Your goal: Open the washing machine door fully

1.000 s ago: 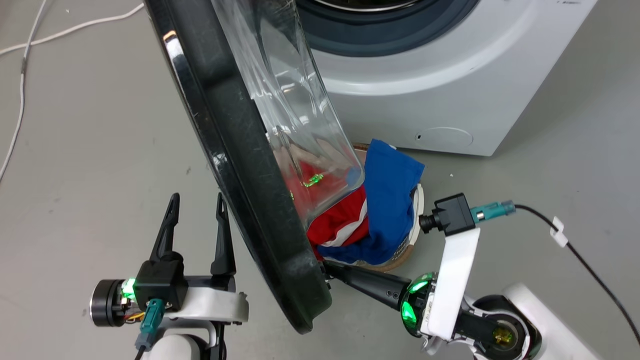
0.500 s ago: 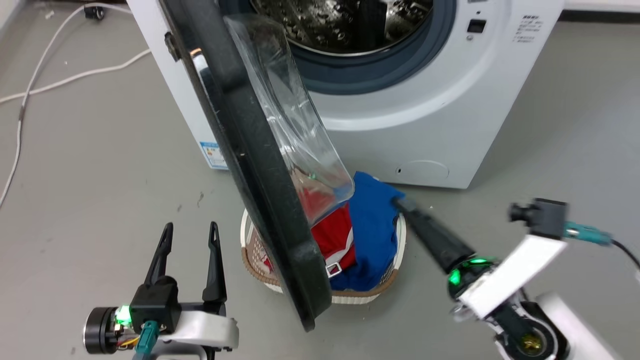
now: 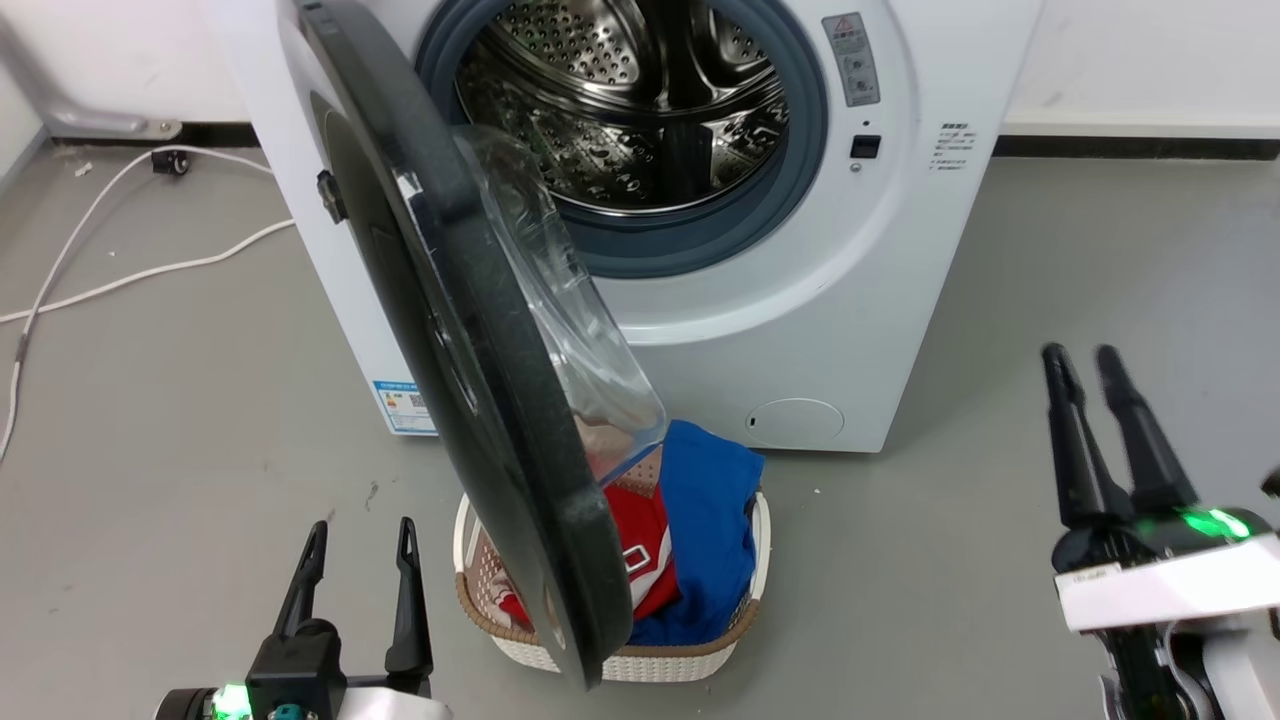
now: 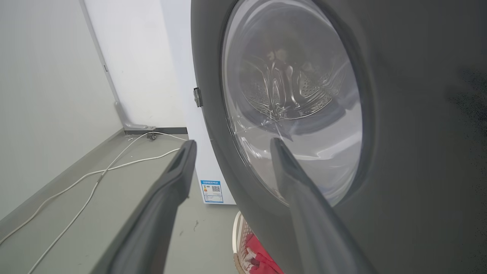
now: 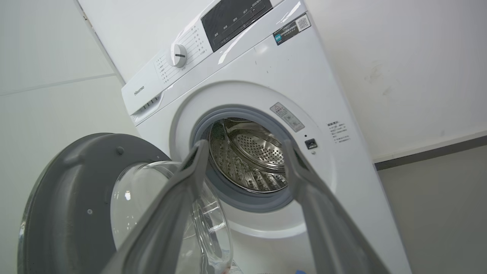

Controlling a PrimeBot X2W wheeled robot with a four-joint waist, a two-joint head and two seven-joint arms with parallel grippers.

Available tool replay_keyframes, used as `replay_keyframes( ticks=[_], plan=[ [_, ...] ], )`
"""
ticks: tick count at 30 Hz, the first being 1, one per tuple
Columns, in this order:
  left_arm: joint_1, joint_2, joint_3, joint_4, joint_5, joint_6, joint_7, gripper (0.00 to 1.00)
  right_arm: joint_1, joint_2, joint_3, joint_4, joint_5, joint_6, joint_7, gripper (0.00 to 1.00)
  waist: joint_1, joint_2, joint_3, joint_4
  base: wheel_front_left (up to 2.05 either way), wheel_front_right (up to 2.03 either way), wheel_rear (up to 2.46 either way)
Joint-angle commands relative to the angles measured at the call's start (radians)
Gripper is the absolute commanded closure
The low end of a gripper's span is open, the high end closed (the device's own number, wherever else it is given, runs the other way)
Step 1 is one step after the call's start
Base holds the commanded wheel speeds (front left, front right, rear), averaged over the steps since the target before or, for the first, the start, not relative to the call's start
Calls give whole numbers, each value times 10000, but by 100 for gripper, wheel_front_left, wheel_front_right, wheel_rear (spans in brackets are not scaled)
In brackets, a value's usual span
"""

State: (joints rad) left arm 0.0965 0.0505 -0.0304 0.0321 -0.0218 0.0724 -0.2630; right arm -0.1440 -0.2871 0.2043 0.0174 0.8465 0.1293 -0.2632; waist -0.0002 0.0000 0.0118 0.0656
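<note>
Our left gripper and right gripper held nothing, jaws spread, above grey floor; white cable lay far left by wall.

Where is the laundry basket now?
The laundry basket sits low centre in the head view, before the washing machine, partly behind the lower edge of the washing machine door, right of the left pincer.

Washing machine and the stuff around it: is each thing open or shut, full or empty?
Door: open, swung out from the washing machine, nothing gripping it.
Drum: empty as far as it shows.
Round flap: shut.
Basket: filled with red and blue clothes.
Left gripper: open, holding nothing.
Right gripper: open, holding nothing.
</note>
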Motion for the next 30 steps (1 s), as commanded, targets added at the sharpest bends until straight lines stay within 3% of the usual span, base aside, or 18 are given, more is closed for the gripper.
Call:
replay_keyframes(
  ticks=[1, 5, 10, 17, 30],
  plan=[
    [89, 2, 21, -46, 52, -36, -28, 0, 434, 340, -572, -236, -995, 26, -15, 0, 2, 0, -100, -66, 0, 0, 0],
    [156, -1, 65, -77, 67, -57, -28, 0, 1086, 932, -1575, -726, -3222, 26, -16, 0, 2, 0, -164, -104, 0, 0, 0],
    [207, -1, 89, -91, 96, -79, -27, 0, 1792, 1602, -2396, -1115, -5004, 24, -18, 0, 2, 0, -215, -111, 0, 0, 0],
    [235, 1, 98, -112, 102, -106, -27, 0, 2693, 2148, -2987, -1221, -6173, 24, -19, 0, 2, 0, -231, -78, 0, 0, 0],
    [247, 1, -29, -54, 17, -85, -27, 0, 3483, 2347, -2830, -703, -7461, 13, -19, 0, 2, 0, -202, -13, 0, 0, 0]
  ],
)
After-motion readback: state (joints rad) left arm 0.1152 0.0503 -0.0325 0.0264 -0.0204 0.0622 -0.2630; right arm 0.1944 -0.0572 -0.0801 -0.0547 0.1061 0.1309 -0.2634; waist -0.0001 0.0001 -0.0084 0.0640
